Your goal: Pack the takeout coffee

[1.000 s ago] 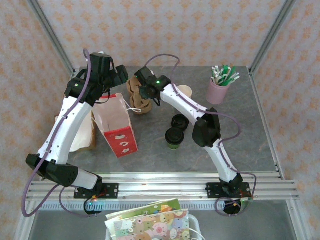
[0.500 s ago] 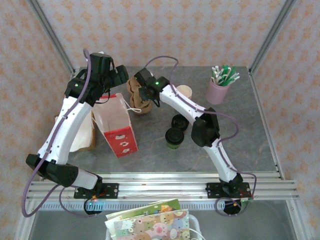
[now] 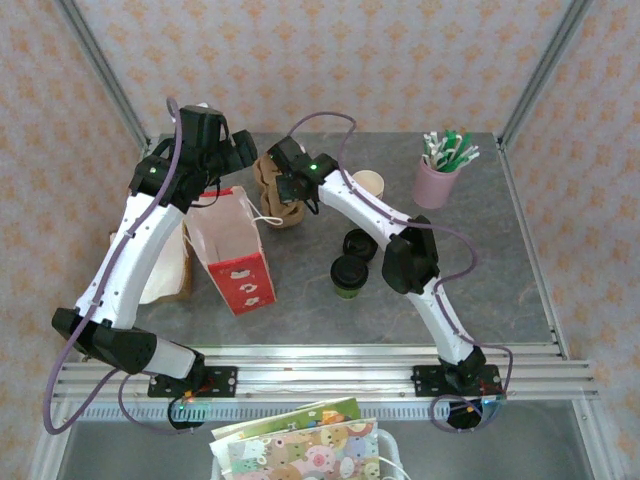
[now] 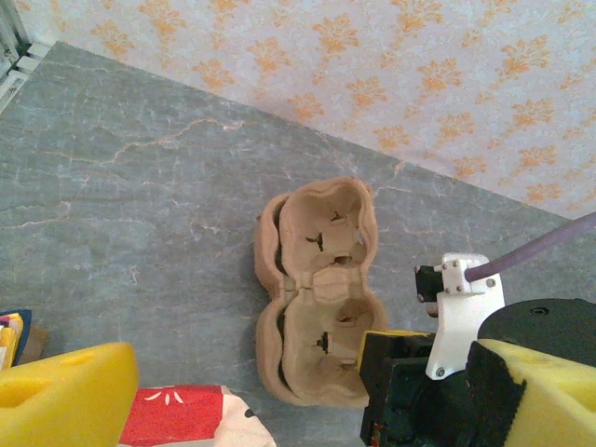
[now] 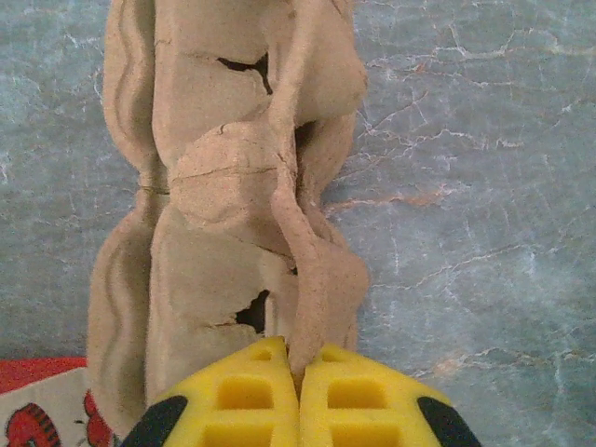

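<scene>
The takeout coffee [image 3: 349,273], a green cup with a black lid, stands upright mid-table, apart from both grippers. A brown pulp cup carrier [image 3: 268,180] lies behind the red-and-white paper bag [image 3: 235,250]. My right gripper [image 3: 287,195] is shut on the carrier's right rim; in the right wrist view the yellow fingers [image 5: 251,400] pinch the raised edge of the carrier [image 5: 214,186], with my gripper [image 5: 300,391] low in frame. My left gripper [image 3: 232,150] hovers open above the carrier [image 4: 321,289], its fingers [image 4: 65,400] wide apart.
A loose black lid [image 3: 357,243] lies just behind the coffee. A lidless cup [image 3: 370,183] stands near the right forearm. A pink cup of straws [image 3: 440,170] is at the back right. A brown bag [image 3: 165,265] sits left of the paper bag's corner [image 4: 177,419].
My right gripper has closed onto the carrier's rim after shifting slightly left. The left arm has stayed put.
</scene>
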